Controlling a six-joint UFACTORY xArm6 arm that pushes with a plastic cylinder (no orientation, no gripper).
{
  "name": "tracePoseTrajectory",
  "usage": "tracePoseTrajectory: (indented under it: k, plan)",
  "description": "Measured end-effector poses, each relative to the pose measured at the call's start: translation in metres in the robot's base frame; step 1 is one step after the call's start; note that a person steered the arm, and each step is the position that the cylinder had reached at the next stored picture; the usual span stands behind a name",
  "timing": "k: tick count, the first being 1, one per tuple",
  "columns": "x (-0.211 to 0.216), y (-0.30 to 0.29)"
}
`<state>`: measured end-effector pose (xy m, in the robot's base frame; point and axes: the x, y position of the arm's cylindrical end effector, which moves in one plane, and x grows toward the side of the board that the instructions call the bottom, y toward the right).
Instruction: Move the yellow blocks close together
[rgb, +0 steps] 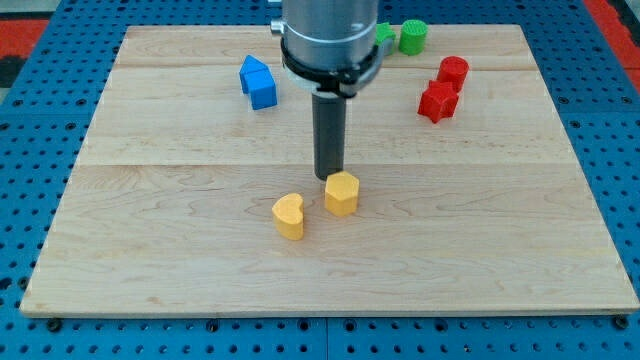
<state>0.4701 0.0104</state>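
Note:
Two yellow blocks lie near the middle of the wooden board (150, 260). The yellow heart-shaped block (289, 215) is the left one. The yellow hexagonal block (341, 193) is just to its right and slightly higher in the view, a small gap between them. My tip (329, 177) stands right behind the hexagonal block, at its upper left edge, touching it or nearly so. The rod rises straight up to the arm's grey body at the view's top.
Two blue blocks (258, 82) sit together at the upper left. Two red blocks (444, 88) sit at the upper right. Green blocks (411, 37) lie at the top edge, partly hidden behind the arm. Blue pegboard surrounds the board.

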Motion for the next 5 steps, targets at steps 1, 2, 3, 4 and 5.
tracePoseTrajectory:
  k: [1, 2, 3, 4, 5]
  plan:
    - [0.002, 0.017]
    - [0.002, 0.069]
    - [0.037, 0.08]
    - [0.057, 0.059]
    - [0.056, 0.035]
